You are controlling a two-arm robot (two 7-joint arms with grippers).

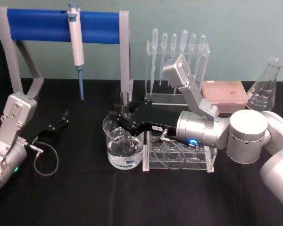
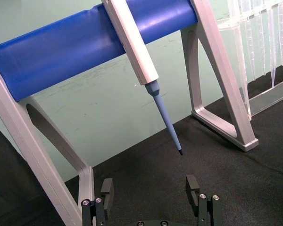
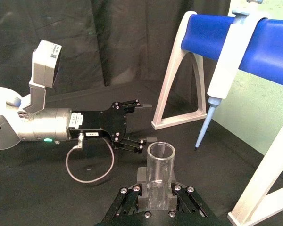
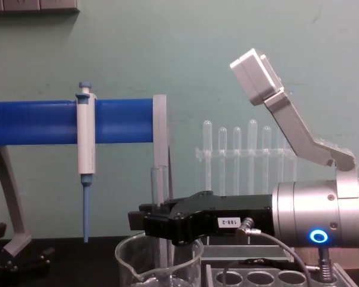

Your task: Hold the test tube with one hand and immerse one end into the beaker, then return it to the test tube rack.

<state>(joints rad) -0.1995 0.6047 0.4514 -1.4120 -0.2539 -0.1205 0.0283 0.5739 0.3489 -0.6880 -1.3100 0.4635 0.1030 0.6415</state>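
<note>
My right gripper (image 1: 123,117) is shut on the test tube (image 1: 124,100), a clear glass tube held upright over the beaker (image 1: 123,151). The beaker holds some clear liquid. From the chest view the test tube (image 4: 158,191) runs down through the right gripper (image 4: 158,226) and its lower end reaches inside the beaker (image 4: 137,260). In the right wrist view the test tube (image 3: 160,170) shows its open mouth between my fingers (image 3: 127,200). My left gripper (image 1: 61,120) rests open at the far left of the table, also seen as left gripper (image 2: 151,193) and left gripper (image 3: 142,123).
A blue-barred stand (image 1: 37,21) with a hanging pipettor (image 1: 77,47) is behind the beaker. A clear tube rack (image 1: 179,153) sits right of the beaker under my right arm. Plastic pipettes in a rack (image 1: 179,52), a pink box (image 1: 224,93) and a conical flask (image 1: 266,87) stand behind.
</note>
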